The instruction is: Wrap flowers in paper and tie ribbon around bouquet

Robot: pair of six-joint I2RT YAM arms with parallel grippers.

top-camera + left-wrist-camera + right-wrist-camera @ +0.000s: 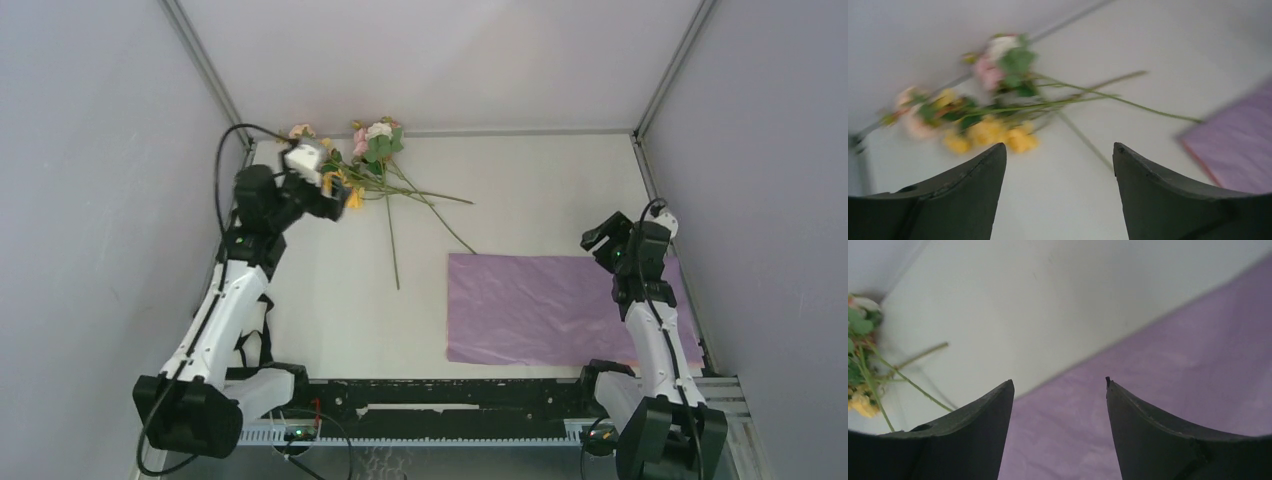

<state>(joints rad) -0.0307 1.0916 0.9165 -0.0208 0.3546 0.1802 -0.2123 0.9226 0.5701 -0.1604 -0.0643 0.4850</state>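
**Near zone.** The paper (560, 310) lies flat and unfolded at about 4 o'clock on the table (330, 300), with its near edge close to the table's front edge. This suits it as the wrapping bed. In the top view the right arm crosses its right-hand margin, so that edge is partly hidden.

**Right gripper** (1059, 381). Jaws stand wide apart and hold nothing. It hangs above the far part of the paper, angled toward 10 o'clock. Judgement: it is placed to steady or lift the sheet when needed.

**Middle zone.** Mostly bare table runs from 6 to 9 o'clock, giving open room to drag stems toward the sheet. One stem tip ends just beside the paper's far-left corner. I cannot tell whether another touches its far edge.

**Left gripper** (1059, 146). Jaws are open and empty, and it is poised over the flower heads at 11 o'clock. Judgement: this is the approach for a pick, with no grasp made.

**Far zone.** The flowers (375, 165) lie loose at 11 o'clock, with their blooms against the back wall and their stems fanned toward 5 o'clock. The corner leaves little room behind the blooms. The stems offer the freer side for a grip.

**Ribbon.** It lies at the table's front-left, partly behind the left arm in the top view.
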